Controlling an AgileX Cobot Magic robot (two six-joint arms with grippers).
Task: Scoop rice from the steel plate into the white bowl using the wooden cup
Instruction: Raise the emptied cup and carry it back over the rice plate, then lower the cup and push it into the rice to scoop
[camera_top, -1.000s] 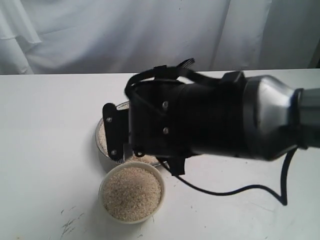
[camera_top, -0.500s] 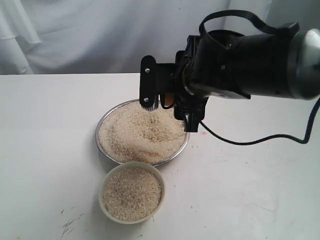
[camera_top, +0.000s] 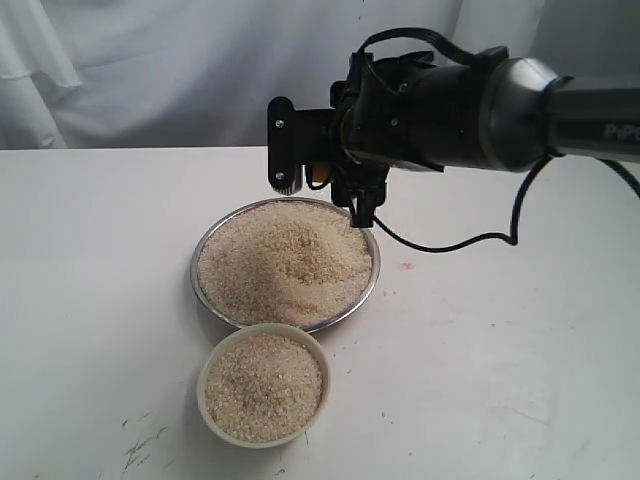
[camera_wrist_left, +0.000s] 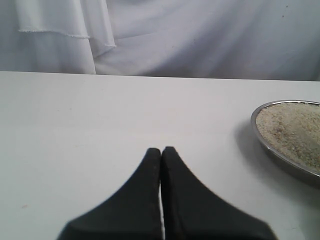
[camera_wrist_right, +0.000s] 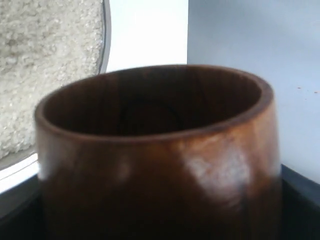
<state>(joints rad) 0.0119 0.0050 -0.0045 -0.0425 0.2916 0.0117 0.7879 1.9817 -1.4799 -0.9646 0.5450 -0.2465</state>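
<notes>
The steel plate (camera_top: 210, 305) sits mid-table, heaped with rice (camera_top: 285, 262); its edge also shows in the left wrist view (camera_wrist_left: 262, 142). In front of it stands the white bowl (camera_top: 209, 375), filled with rice (camera_top: 263, 387). My right gripper (camera_top: 318, 165) hovers above the plate's far rim, holding the wooden cup (camera_top: 317, 173). The cup (camera_wrist_right: 160, 160) fills the right wrist view, its dark inside empty, with rice (camera_wrist_right: 45, 60) beyond it. My left gripper (camera_wrist_left: 161, 150) is shut on nothing above bare table, left of the plate, outside the exterior view.
The white table (camera_top: 500, 380) extends around both dishes. A white curtain (camera_top: 200, 70) hangs behind it. A black cable (camera_top: 470, 240) droops from the right arm above the table right of the plate.
The right arm has swung back from over the white bowl, passing over the plate to its far rim with the cup. Bowl and plate are uncovered now.
</notes>
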